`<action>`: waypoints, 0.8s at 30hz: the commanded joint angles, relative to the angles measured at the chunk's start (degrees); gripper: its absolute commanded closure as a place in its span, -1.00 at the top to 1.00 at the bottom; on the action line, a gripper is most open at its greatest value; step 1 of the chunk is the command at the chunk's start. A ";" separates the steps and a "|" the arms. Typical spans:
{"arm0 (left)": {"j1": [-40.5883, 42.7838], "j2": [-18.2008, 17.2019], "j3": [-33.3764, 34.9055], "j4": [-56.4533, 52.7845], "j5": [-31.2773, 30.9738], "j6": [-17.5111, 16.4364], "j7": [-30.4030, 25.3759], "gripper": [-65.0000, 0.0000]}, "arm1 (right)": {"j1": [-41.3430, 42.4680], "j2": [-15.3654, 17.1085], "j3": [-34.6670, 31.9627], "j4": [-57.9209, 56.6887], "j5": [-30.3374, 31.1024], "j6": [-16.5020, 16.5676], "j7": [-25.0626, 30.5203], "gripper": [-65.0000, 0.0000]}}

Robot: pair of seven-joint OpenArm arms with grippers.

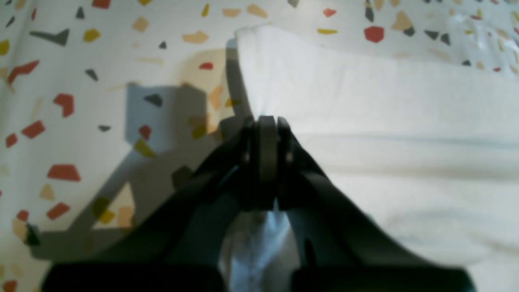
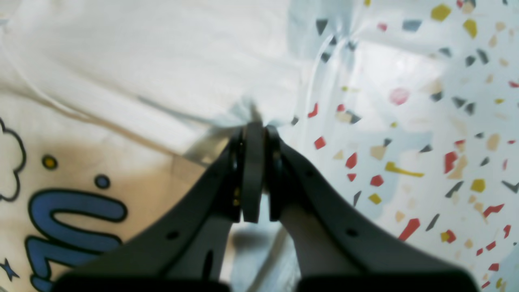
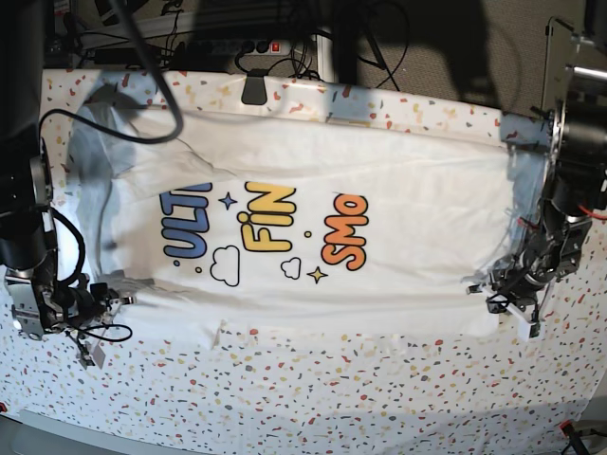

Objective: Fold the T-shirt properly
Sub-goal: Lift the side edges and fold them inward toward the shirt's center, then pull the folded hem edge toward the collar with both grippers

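Here, spread wide across the speckled surface, we see the T-shirt, white and printed side up.Plainly, we see the T-shirt lying wide across the speckled surface, between our two arms, with part of its printed front facing up. The cloth is white, and it looks duller and greyer toward the side by the right arm, where shadow falls on it. In the middle we read pieces of lettering: a blue "ULT", a yellow "FiN" and an orange "SMo", each outlined in dark. Small stars and outlined clouds sit among the words. The tops of the blue and yellow words run up to a plain white stretch of cloth, which covers whatever lies above them. Along the near side, a plain white band runs from one claw to the other, with soft creases following its length. Near the right arm, the far part of the cloth bunches into loose wrinkles.

Our left claw is closed on the cloth close to its side edge, and flat, shallow folds run away from the tips. Our right claw is also closed, pinching the white fabric at the opposite end, where it puckers at the tips; part of a blue letter shows beside it.
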 commanded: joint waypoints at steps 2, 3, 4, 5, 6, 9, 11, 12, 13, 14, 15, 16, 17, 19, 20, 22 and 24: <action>0.35 -1.92 -0.09 3.08 -1.73 -0.70 -0.63 -1.00 | 1.40 1.55 0.17 0.66 1.92 0.04 0.57 -1.00; 1.51 -2.49 -0.11 4.66 -2.19 -0.74 -0.42 -1.00 | 0.92 1.92 0.17 0.66 3.19 0.15 0.59 -1.00; 2.71 -2.95 -0.11 6.51 -2.36 -0.81 0.13 -1.00 | 0.44 2.40 0.20 0.66 4.28 0.20 0.81 -1.00; 4.02 -3.41 -0.11 8.81 -2.75 -0.94 0.44 -1.00 | 0.02 2.80 0.39 0.66 5.05 0.52 0.87 -1.00; 5.38 -3.80 -0.11 11.41 -2.93 -0.92 0.85 -1.00 | -0.33 3.15 0.74 0.66 5.18 1.38 1.01 -1.00; 9.73 -5.07 -0.11 20.98 -4.44 -0.61 3.04 -1.00 | -1.27 3.93 3.06 0.68 6.34 4.35 0.96 -1.00; 12.63 -6.10 -0.11 27.89 -5.29 2.93 4.52 -1.00 | -1.81 4.13 5.81 0.87 5.97 5.16 0.96 -1.00; 13.97 -6.60 -0.11 31.08 -5.20 5.40 4.87 -1.00 | -2.01 4.26 7.43 1.01 5.86 5.90 0.76 -1.00; 15.34 -7.41 -0.11 33.92 -5.01 7.48 4.94 -1.00 | -2.19 4.37 9.07 1.01 5.86 6.54 0.52 -1.00; 16.46 -8.22 -0.11 36.41 -4.63 9.16 4.92 -1.00 | -2.27 4.55 10.67 1.01 5.84 7.09 0.09 -1.00; 17.42 -9.07 -0.11 38.49 -4.63 10.47 4.98 -1.00 | -2.43 4.79 12.20 1.03 5.84 7.09 -0.35 -1.00; 18.29 -10.03 -0.11 40.30 -4.63 11.43 5.09 -1.00 | -2.54 5.05 13.60 1.03 5.81 7.09 -0.72 -1.00; 19.02 -10.91 -0.11 41.68 -4.66 12.15 5.42 -1.00 | -2.80 5.33 14.84 1.05 5.84 7.09 -1.03 -1.00; 19.93 -12.28 -0.11 43.21 -4.68 12.35 6.56 -1.00 | -3.26 5.77 16.79 1.22 5.84 7.09 -1.22 -1.00; 20.24 -12.85 -0.11 43.60 -4.74 12.33 6.86 -1.00 | -3.76 5.86 17.46 1.38 5.79 7.09 -1.38 -1.00; 20.90 -13.57 -0.24 43.82 -5.33 12.31 6.93 -1.00 | -5.22 5.79 18.01 2.38 5.84 7.09 -1.36 -1.00; 21.53 -13.68 -0.94 43.82 -6.21 12.31 7.48 -1.00 | -7.50 5.81 18.01 4.85 5.84 7.09 -0.87 -1.00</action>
